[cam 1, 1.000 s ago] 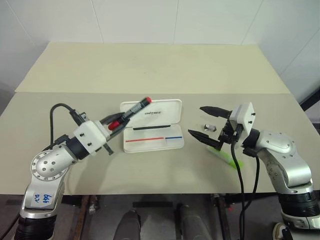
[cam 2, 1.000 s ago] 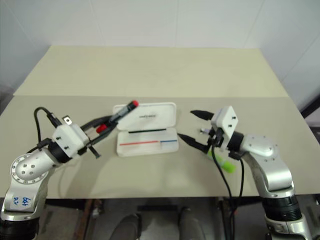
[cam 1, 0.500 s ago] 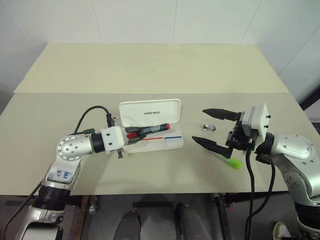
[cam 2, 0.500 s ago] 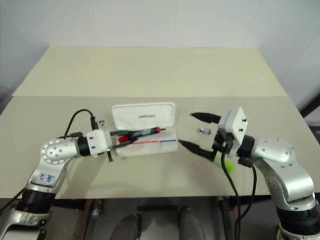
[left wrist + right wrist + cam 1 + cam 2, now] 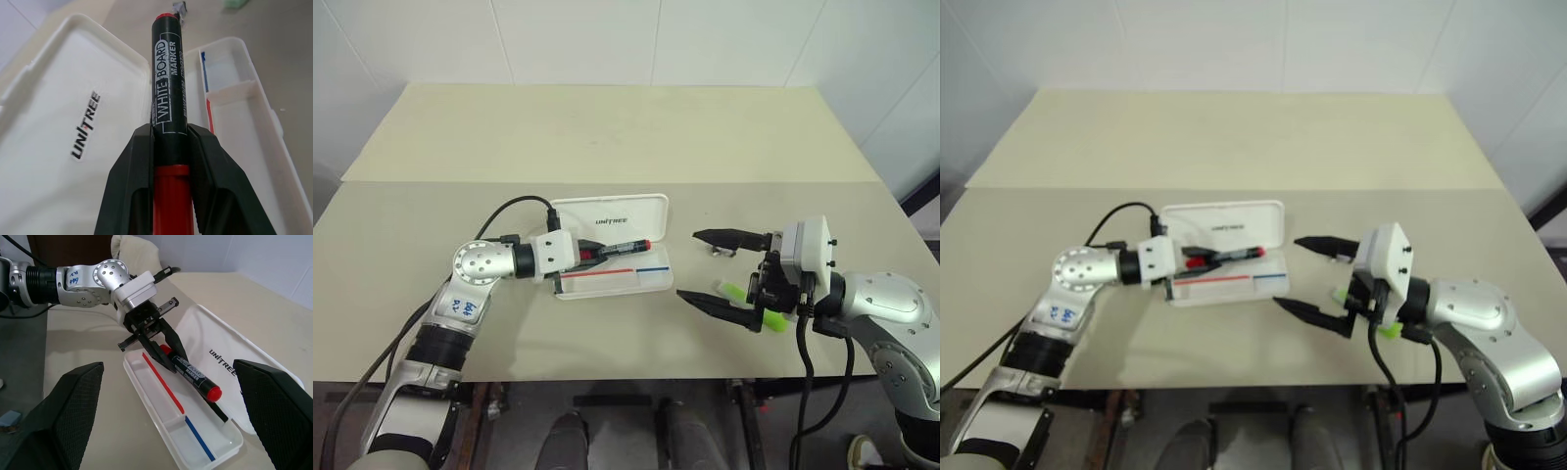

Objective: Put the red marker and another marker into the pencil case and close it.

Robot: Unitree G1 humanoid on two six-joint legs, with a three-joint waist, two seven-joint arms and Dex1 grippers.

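On the left we see our left gripper (image 5: 589, 254) with its jaws clenched on the red marker (image 5: 622, 247), gripping the dark barrel just ahead of the red cap, as the left wrist view shows (image 5: 168, 88). The marker is held nearly level above the tray of the pencil case (image 5: 651, 279), running along the tray's length close to the hinge, with its red-tipped end pointing toward our right side. The case lies open on the beige surface (image 5: 607, 137), its lid (image 5: 646, 211) tilted back with dark lettering on the inside, and a thin red stripe and a blue stripe lie along the tray floor. Just right of the case, a small grey metallic object (image 5: 717, 249) sits on the surface. Further right, our right gripper (image 5: 720, 266) hovers with its jaws released and spread wide, the two black fingers (image 5: 729, 236) pointing toward the case. The green highlighter (image 5: 754, 305) lies on the surface beneath that gripper, partly hidden by the lower finger, and well apart from the case.
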